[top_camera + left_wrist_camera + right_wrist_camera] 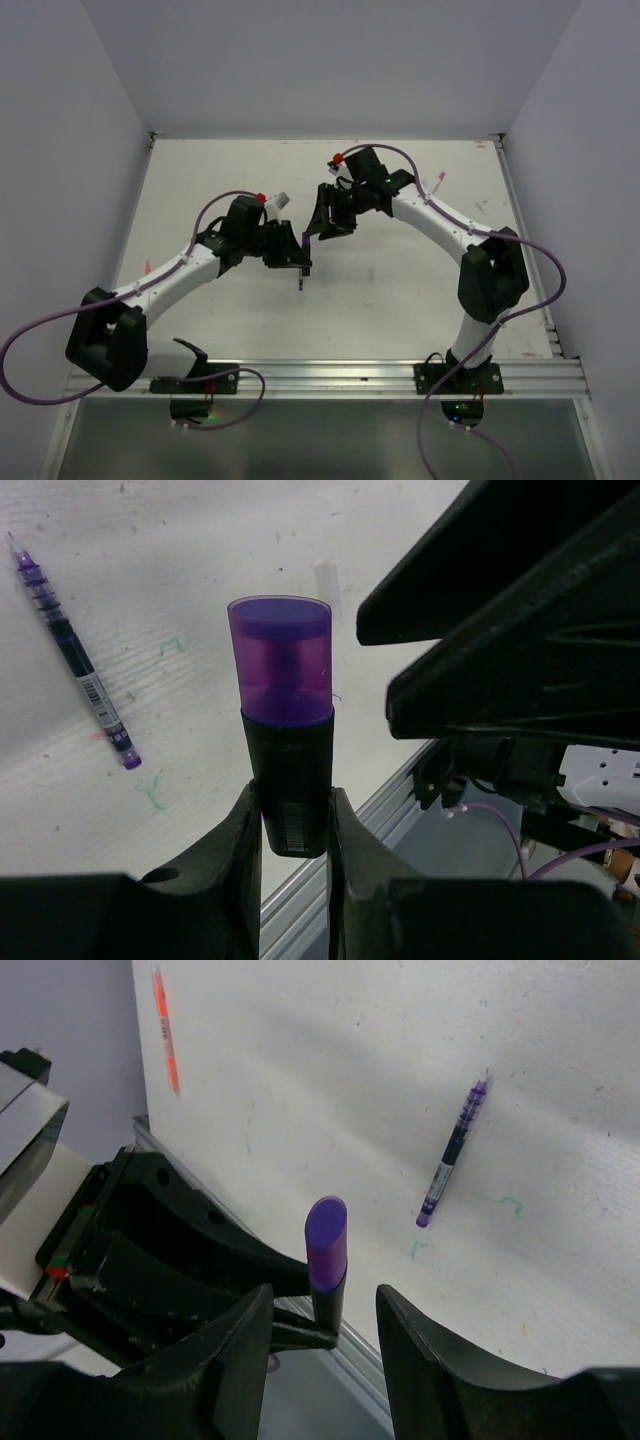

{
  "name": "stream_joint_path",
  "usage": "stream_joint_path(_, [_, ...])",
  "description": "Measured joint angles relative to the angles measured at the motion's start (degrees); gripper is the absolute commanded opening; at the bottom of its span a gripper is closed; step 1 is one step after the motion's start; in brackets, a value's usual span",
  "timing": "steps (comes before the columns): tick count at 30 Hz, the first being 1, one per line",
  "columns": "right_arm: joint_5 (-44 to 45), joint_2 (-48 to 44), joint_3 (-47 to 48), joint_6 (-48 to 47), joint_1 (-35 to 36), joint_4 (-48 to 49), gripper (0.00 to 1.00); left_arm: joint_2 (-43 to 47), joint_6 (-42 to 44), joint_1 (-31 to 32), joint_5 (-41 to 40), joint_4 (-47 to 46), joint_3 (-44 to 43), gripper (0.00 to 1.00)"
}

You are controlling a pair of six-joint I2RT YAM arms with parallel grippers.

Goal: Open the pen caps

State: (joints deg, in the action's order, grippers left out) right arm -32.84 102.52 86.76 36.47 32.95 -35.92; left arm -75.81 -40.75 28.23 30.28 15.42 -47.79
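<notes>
My left gripper (pixel 293 805) is shut on a black pen (pixel 290 780) and holds it upright above the table. Its translucent purple cap (pixel 282 660) is on the pen. My right gripper (pixel 322 1305) is open, its jaws just short of that pen's purple cap (pixel 326 1243), not yet around it. In the top view the two grippers, left (pixel 303 256) and right (pixel 323 228), meet at mid-table. A second purple pen (pixel 75 665) lies on the table; it also shows in the right wrist view (pixel 450 1155).
A red-orange pen (pixel 165 1030) lies near the left wall. A pink pen (pixel 440 178) lies at the back right. The metal rail (pixel 330 375) runs along the near edge. White walls enclose the table on three sides.
</notes>
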Motion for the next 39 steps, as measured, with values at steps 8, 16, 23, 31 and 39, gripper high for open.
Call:
stream_joint_path(8, [2.29,1.97,0.37,0.24,0.00,0.46,0.45,-1.49,0.15,0.83,0.87,0.09,-1.86,0.00])
stream_joint_path(16, [4.02,3.10,0.76,0.22,0.76,0.63,0.41,-2.21,0.94,1.42,1.01,0.52,-2.56,0.00])
stream_joint_path(23, [5.33,3.30,0.76,-0.02,2.10,0.61,0.10,-3.10,1.01,2.12,0.81,1.25,-4.26,0.00])
stream_joint_path(31, [6.27,3.63,1.40,0.94,2.56,-0.07,0.00,-3.21,0.98,2.34,0.48,1.73,-4.28,0.24])
stream_joint_path(39, [3.21,3.10,-1.20,2.36,2.36,1.57,0.00,-1.40,0.81,2.32,2.84,-2.34,-0.61,0.50])
